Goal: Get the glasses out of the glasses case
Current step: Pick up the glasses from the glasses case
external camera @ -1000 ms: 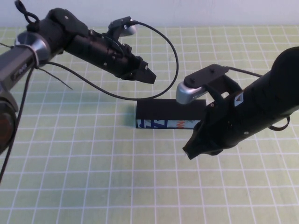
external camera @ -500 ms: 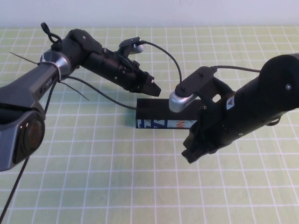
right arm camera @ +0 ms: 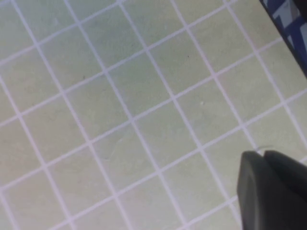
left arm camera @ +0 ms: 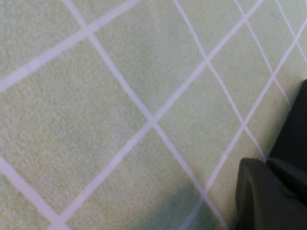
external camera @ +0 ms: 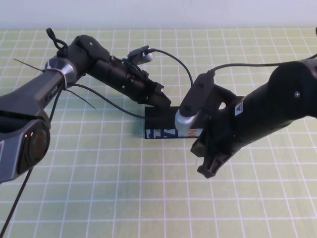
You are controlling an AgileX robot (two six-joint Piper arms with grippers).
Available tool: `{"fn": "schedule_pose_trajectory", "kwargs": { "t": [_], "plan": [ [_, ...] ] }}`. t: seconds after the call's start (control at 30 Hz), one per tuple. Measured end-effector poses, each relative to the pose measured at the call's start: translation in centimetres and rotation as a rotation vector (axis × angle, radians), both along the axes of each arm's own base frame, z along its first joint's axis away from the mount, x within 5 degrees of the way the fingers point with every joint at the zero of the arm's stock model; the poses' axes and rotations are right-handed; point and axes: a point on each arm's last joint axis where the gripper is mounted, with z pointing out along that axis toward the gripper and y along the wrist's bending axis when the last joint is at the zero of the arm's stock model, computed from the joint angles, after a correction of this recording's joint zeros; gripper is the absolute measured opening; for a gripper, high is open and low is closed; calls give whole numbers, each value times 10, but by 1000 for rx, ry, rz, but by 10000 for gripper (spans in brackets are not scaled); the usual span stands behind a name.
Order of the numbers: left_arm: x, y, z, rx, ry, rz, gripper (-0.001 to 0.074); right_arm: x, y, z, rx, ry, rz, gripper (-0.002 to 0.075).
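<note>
The glasses case (external camera: pixel 159 117), a long black box with a light-blue printed front strip, lies shut in the middle of the mat. The glasses are hidden. My left gripper (external camera: pixel 158 97) is shut, its tip down at the case's back left top edge. In the left wrist view the shut left gripper (left arm camera: pixel 263 164) sits right beside the black case wall (left arm camera: pixel 295 129). My right gripper (external camera: pixel 208 171) is shut and points down at the mat just in front of the case's right end. The right wrist view shows the right gripper (right arm camera: pixel 262 155) over the mat, with the case's blue strip (right arm camera: pixel 289 23) in one corner.
A green mat with a white grid (external camera: pixel 99 188) covers the table. A black cable (external camera: pixel 174 55) loops from the left arm above the case. The right arm's wrist camera (external camera: pixel 190 111) hangs over the case's right half and hides it.
The left gripper has come down and right onto the case's back left edge. The right arm has turned, and its gripper has dropped lower in front of the case.
</note>
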Motion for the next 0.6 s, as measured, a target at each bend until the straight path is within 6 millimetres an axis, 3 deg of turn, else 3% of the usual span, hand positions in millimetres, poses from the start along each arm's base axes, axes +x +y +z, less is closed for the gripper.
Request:
{"fn": "schedule_pose_trajectory", "kwargs": {
  "t": [0.2, 0.43, 0.6],
  "plan": [
    [0, 0, 0, 0, 6, 3, -4, 11, 6, -11, -46, -117, 140, 20],
    [0, 0, 0, 0, 7, 3, -4, 28, 13, -29, -102, -247, 224, 241],
    [0, 0, 0, 0, 8, 2, -4, 41, 16, -45, -155, -316, 251, 279]
  ]
}}
